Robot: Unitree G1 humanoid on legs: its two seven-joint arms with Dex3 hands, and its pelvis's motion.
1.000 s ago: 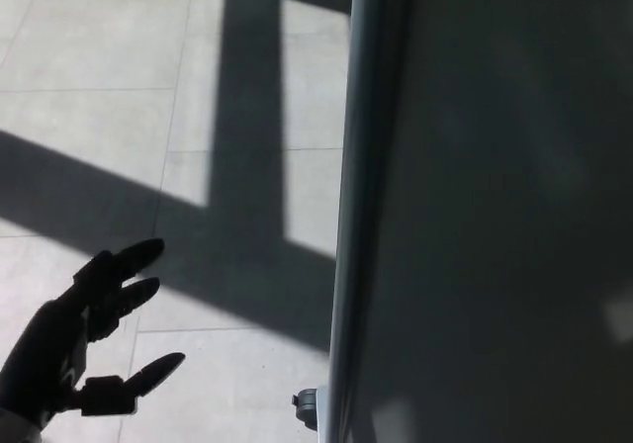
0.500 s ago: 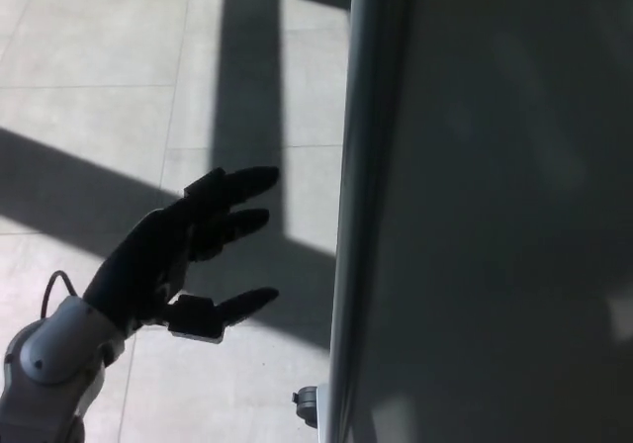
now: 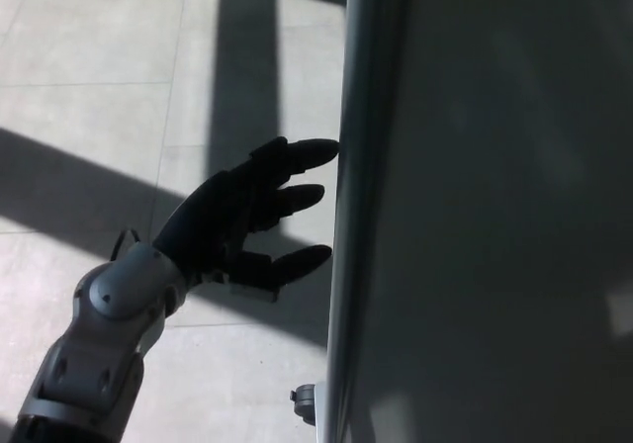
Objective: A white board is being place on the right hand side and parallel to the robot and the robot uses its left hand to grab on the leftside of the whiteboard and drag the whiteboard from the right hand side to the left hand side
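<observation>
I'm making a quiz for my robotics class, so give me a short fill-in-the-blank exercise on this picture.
1. The left robot hand has its fingers ____.
2. It reaches toward the ____ edge of the whiteboard.
3. The robot hand holds ____.
4. The tiled floor is crossed by dark ____.

Missing words: apart; left; nothing; shadows

Open tiled floor (image 3: 99,87) lies left; whiteboard (image 3: 475,216) edge blocks the left hand (image 3: 247,216), seemingly touching.

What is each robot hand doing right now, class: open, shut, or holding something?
Left robot hand: open, fingers spread, holding nothing, beside the tall grey-framed whiteboard's left edge.
Right robot hand: not in view.
</observation>
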